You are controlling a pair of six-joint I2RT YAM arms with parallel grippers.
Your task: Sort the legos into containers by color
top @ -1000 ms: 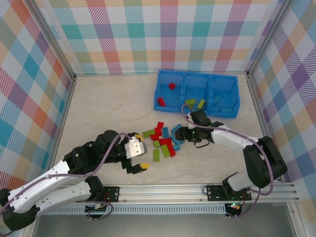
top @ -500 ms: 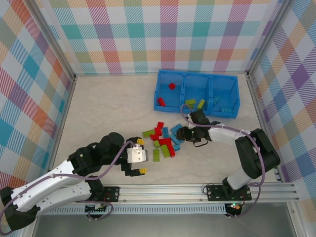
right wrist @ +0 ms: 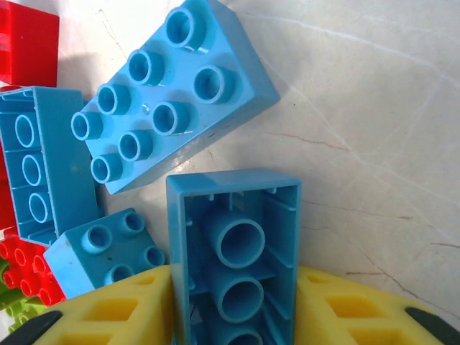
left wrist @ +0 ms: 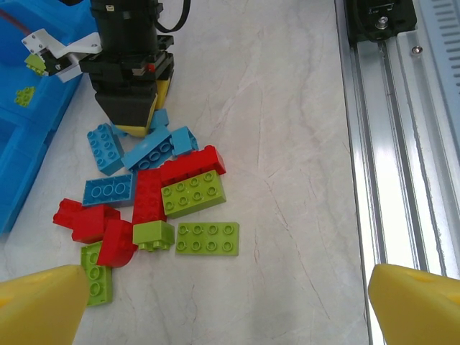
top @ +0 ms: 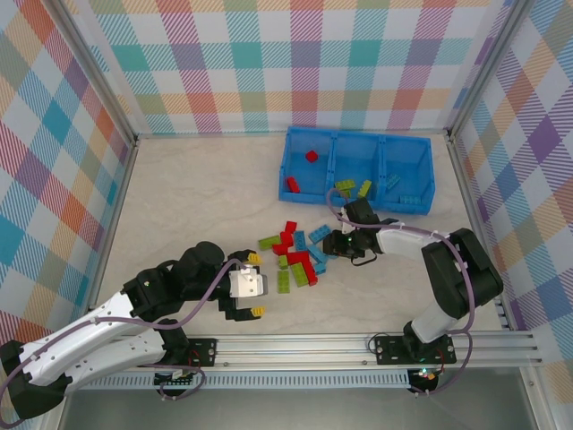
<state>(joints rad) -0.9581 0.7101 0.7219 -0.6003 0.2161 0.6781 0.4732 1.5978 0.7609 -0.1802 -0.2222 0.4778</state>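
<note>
Top external view: a bright blue tray (top: 358, 134) with three square compartments sits on the pale surface (top: 197, 197). Its left compartment holds two red bricks (top: 311, 156), its middle one lime green bricks (top: 364, 188), and its right one light blue bricks (top: 392, 182). The unsorted legos (top: 295, 255) lie in a loose heap just in front of the tray's left and middle compartments. The right arm (top: 403, 240) reaches to the heap's edge in front of the tray's middle compartment, and the right jaws are down among the blue pieces there. The left arm (top: 116, 322) ends farther from the tray, with the heap between the left jaws and the tray.

Left wrist view: the tray's wall fills the upper left corner. Close beside it, the right jaws point down onto the heap's blue end. Red pieces lie farther from the tray, and a flat lime eight-stud brick (left wrist: 208, 238) lies farthest out. Two yellow fingertips (left wrist: 36, 305) sit in the lower corners, so the left jaws stand wide apart.

Right wrist view: yellow fingers (right wrist: 122, 316) stand at both long sides of a light blue brick (right wrist: 233, 237), its hollow underside toward the camera. The right jaws are closing on it. Just beside it lie an eight-stud blue brick (right wrist: 165, 93), studs up, and a four-stud blue brick (right wrist: 108, 248). The tray's direction cannot be told here.
</note>
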